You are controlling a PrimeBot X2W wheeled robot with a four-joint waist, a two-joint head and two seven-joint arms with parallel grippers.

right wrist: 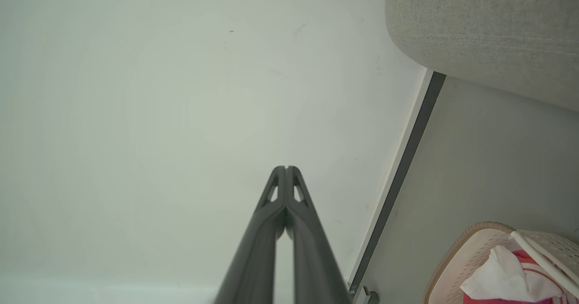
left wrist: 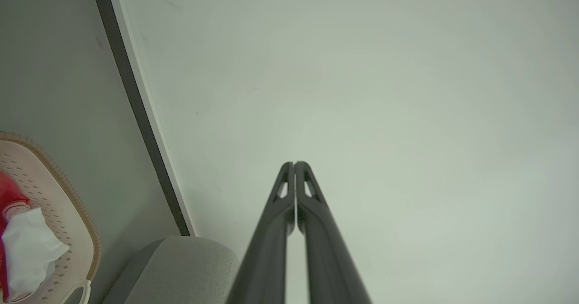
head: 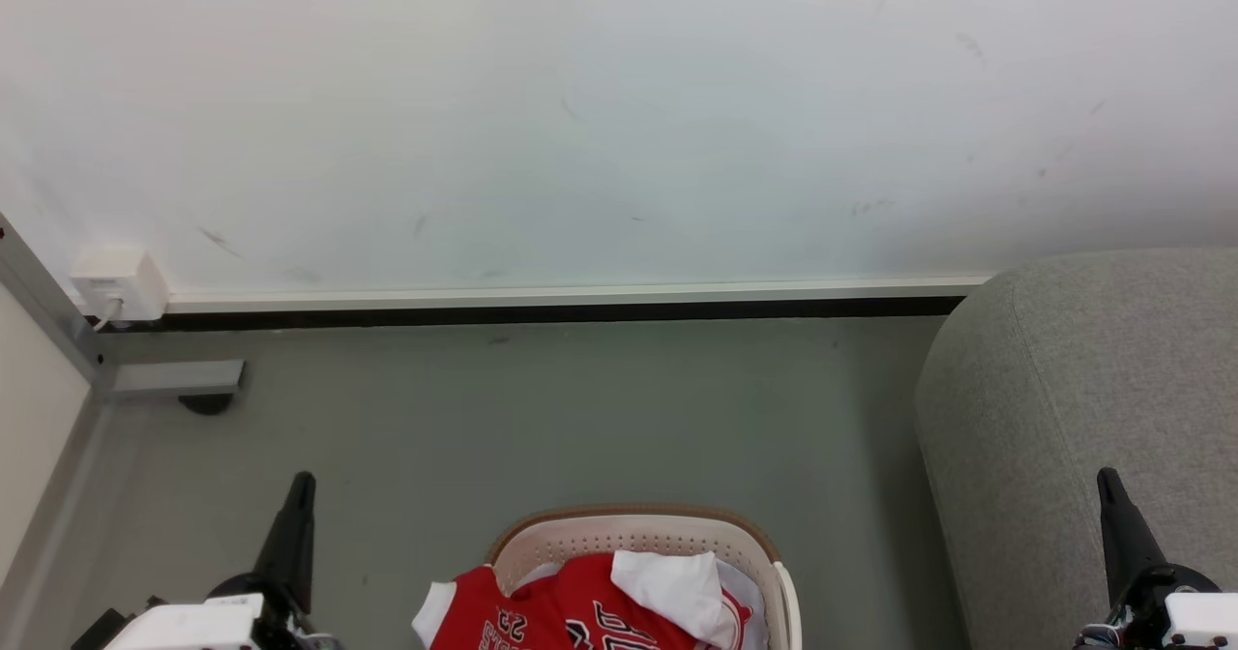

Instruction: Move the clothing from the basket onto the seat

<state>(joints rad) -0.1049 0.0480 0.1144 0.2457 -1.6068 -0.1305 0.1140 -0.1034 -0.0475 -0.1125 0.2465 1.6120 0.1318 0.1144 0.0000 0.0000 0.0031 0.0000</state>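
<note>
Lying heaped in the basket (head: 638,532), the clothing (head: 580,616) sits at the bottom middle of the head view. The basket is on the floor (head: 532,418) between the two arms. The seat (head: 1083,389) stands near the basket on the right, with a strip of bare floor between them.

The left gripper (head: 303,484) and the right gripper (head: 1105,478) flank the basket. Each has its two fingers pressed together on nothing, and both point toward the wall (head: 619,128) rather than down at the load.

The pile looks soft, limp and light. A red jersey (head: 561,621) with lettering lies under a white piece (head: 677,587) bunched on top. Cloth like this should not resist a pinch, but it will likely sag and trail once lifted, and one garment may drag its neighbour along. The jersey fabric may also be a little slick, so a shallow nip on a flat layer could slip off.

The best hold is probably a raised fold — the crest of the white piece, which stands proud of the rest. Another choice is the jersey's white-edged sleeve (head: 435,619), which hangs over the basket's left rim and is easy to reach without digging between the walls. Either way the fingers would need to part first and close deep on a gathered ridge of cloth. A high lift should then carry the hanging end over the rim before the swing toward the seat.
</note>
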